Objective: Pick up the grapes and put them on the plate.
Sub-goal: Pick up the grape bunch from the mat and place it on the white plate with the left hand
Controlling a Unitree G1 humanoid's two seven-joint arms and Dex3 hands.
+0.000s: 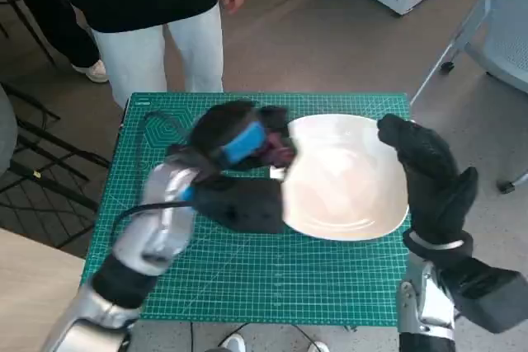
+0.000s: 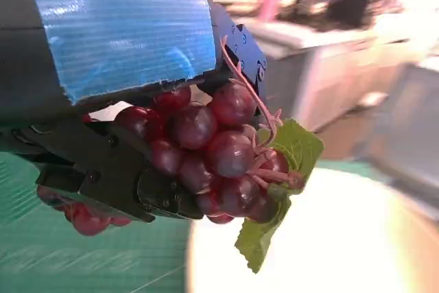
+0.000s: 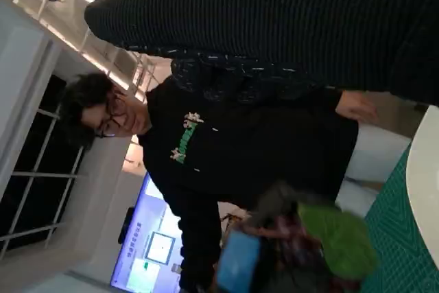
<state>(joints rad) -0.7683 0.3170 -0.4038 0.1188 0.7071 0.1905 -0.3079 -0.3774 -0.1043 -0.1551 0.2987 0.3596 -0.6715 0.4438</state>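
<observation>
My left hand (image 1: 235, 144) grips a bunch of dark red grapes (image 2: 212, 152) with a green leaf (image 2: 281, 190); it hangs in the air at the left rim of the white plate (image 1: 346, 183). In the head view only a bit of the grapes (image 1: 279, 152) shows past the blue-taped hand. My right hand (image 1: 429, 172) in its black glove hovers above the plate's right rim, not touching it. The right wrist view shows the left hand (image 3: 240, 262) and the leaf (image 3: 339, 241), blurred.
A green cutting mat (image 1: 247, 269) covers the small table. A person (image 1: 157, 6) in a black top and white trousers stands at the table's far side. A black cable (image 1: 153, 125) on my left arm loops over the mat's far left. Chair legs and a white cabinet stand beyond.
</observation>
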